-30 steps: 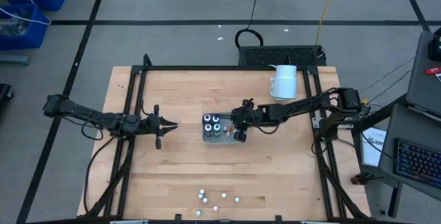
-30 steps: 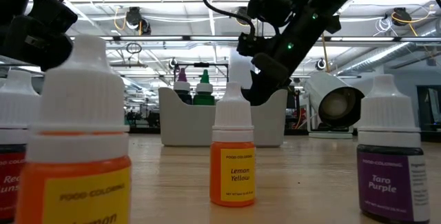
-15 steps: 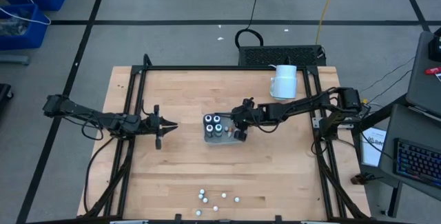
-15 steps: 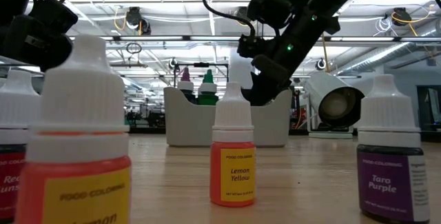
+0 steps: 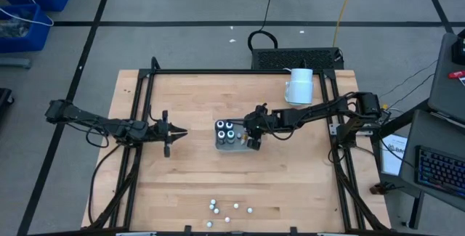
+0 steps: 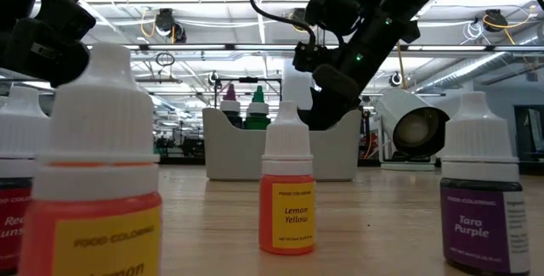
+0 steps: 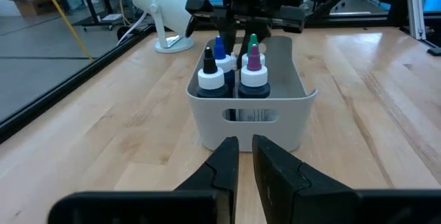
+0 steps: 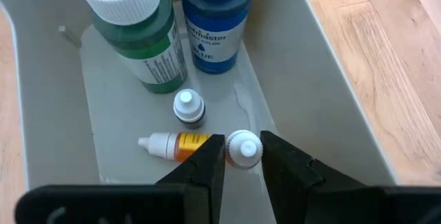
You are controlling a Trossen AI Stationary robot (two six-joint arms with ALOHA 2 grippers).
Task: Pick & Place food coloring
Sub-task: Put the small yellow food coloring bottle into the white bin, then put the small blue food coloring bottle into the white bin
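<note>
1. My right gripper (image 8: pixel 236 156) is down inside the pale grey tray (image 5: pixel 219 146) at mid-table, fingers a narrow gap apart with a small white-capped bottle (image 8: pixel 243 148) standing between them; whether they press it or have let go, I cannot tell.
2. Just beside it on the tray floor lies an orange bottle (image 8: pixel 172 145) on its side, and a tiny dark bottle (image 8: pixel 188 107) stands upright.
3. Behind those stand a green bottle (image 8: pixel 136 31) and a blue bottle (image 8: pixel 215 17).
4. My left gripper (image 7: pixel 245 156) hovers over bare wood facing the tray, fingers nearly together, nothing between them.
5. More bottles, including Lemon Yellow (image 6: pixel 286 193) and Taro Purple (image 6: pixel 479 198), stand at the table's near edge.
</note>
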